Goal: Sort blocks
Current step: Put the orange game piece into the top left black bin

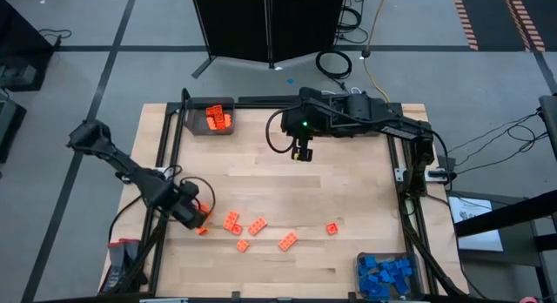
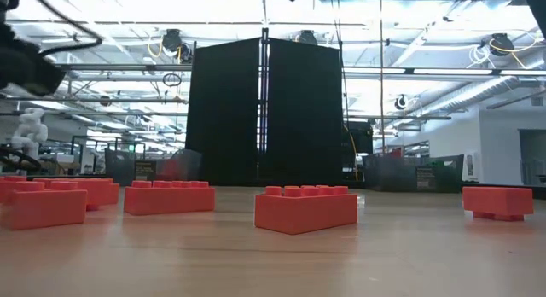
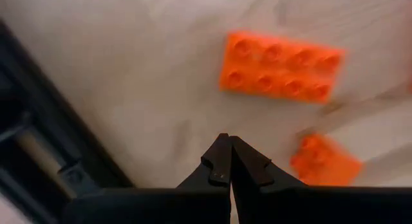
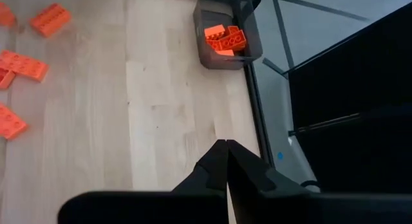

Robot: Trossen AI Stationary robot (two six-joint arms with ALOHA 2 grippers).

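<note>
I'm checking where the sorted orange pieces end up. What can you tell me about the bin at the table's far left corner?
The bin is a small grey rectangular tub, plastic by the look, with slightly see-through walls and rounded corners. It sits upright on the wooden table at its far left corner, against the dark frame rail. Inside lies a loose heap of orange blocks. No claw touches it; the right claw hangs shut some way off.
</note>
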